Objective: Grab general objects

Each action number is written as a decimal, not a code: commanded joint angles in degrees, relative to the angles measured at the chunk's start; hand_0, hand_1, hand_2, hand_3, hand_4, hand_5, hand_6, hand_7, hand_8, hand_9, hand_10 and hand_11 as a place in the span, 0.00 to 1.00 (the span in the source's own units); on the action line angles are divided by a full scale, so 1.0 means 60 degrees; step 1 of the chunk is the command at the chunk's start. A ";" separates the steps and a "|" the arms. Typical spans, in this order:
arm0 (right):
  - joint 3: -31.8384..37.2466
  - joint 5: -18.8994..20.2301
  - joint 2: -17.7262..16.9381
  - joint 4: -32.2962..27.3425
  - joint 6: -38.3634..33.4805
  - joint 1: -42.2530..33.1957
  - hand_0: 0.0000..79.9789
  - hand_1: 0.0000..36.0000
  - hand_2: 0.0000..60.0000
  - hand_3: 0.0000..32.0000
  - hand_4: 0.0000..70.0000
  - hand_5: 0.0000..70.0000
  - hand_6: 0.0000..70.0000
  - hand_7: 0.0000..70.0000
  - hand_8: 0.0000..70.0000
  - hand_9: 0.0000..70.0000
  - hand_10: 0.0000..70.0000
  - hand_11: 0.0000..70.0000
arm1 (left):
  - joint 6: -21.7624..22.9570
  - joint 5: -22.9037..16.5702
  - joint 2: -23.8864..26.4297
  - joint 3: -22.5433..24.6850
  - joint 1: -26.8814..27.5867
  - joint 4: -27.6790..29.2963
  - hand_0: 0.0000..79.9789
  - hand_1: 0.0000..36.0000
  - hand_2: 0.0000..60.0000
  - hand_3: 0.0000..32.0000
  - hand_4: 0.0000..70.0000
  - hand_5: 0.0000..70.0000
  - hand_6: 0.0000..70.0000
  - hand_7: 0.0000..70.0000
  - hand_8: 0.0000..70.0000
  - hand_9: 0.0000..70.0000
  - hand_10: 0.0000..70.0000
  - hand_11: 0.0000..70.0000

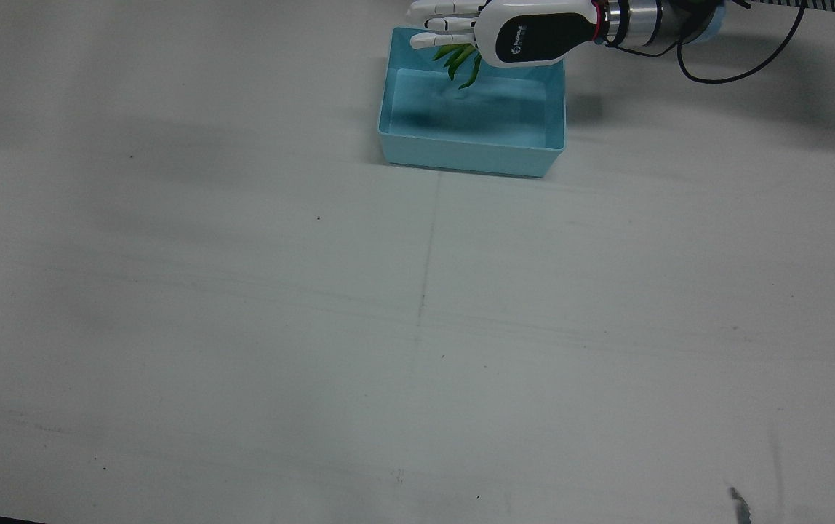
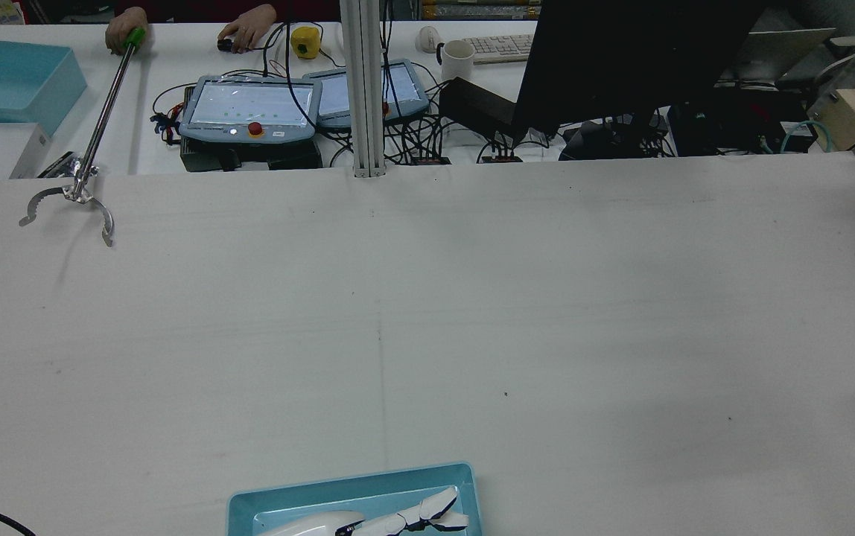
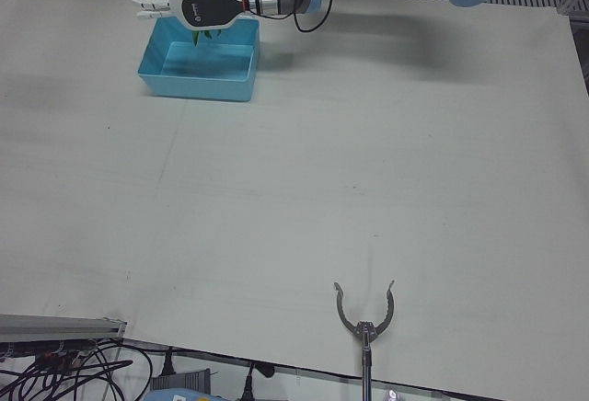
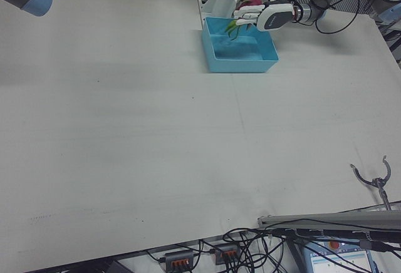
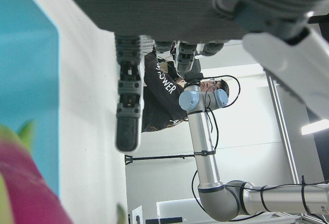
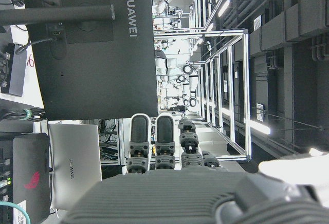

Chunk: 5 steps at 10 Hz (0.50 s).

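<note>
A bin (image 1: 473,149) sits on the table (image 1: 417,327) at the edge nearest the robot, close to the middle line between the two arms. The left hand (image 1: 512,33) hangs over the bin's rear wall, fingers stretched out across it, and the leafy end of a fruit (image 1: 463,60) shows beneath the hand, above the bin's floor. Well apart from the bin, at the operators' edge on the robot's left side, the claw of a reacher tool (image 2: 70,202) rests on the table, its rod running back to a person's hand (image 2: 124,33). Beyond that edge lie two teach pendants (image 2: 249,112), a mug (image 2: 457,59) and a keyboard (image 2: 502,46).
</note>
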<state>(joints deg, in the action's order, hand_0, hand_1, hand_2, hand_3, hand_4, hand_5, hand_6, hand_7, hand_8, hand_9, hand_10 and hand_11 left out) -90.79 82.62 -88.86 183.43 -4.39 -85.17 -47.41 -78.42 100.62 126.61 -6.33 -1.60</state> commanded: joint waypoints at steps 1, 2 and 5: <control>-0.0014 0.0000 0.0000 0.0000 0.0000 0.0000 0.00 0.00 0.00 0.00 0.00 0.00 0.00 0.00 0.00 0.00 0.00 0.00 | 0.0123 -0.0026 0.0003 0.0036 -0.0174 -0.0011 0.59 0.24 0.00 0.00 0.06 0.00 0.00 0.29 0.04 0.04 0.25 0.37; 0.0000 0.0000 0.0000 0.0000 0.0000 0.0000 0.00 0.00 0.00 0.00 0.00 0.00 0.00 0.00 0.00 0.00 0.00 0.00 | 0.0182 -0.0098 -0.0011 -0.0007 -0.0465 -0.0011 0.59 0.23 0.00 0.00 0.09 0.00 0.00 0.31 0.05 0.04 0.26 0.38; -0.0014 0.0000 0.0000 0.0000 0.0000 0.0000 0.00 0.00 0.00 0.00 0.00 0.00 0.00 0.00 0.00 0.00 0.00 0.00 | 0.1218 -0.0215 -0.0245 -0.0095 -0.1940 -0.0099 0.57 0.09 0.00 0.00 0.11 0.00 0.00 0.42 0.09 0.06 0.36 0.53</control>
<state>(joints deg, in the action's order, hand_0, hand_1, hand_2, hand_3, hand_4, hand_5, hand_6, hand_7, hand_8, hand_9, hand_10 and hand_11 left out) -90.83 82.62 -88.86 183.43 -4.39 -85.16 -45.31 -79.03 100.25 126.41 -10.89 -2.08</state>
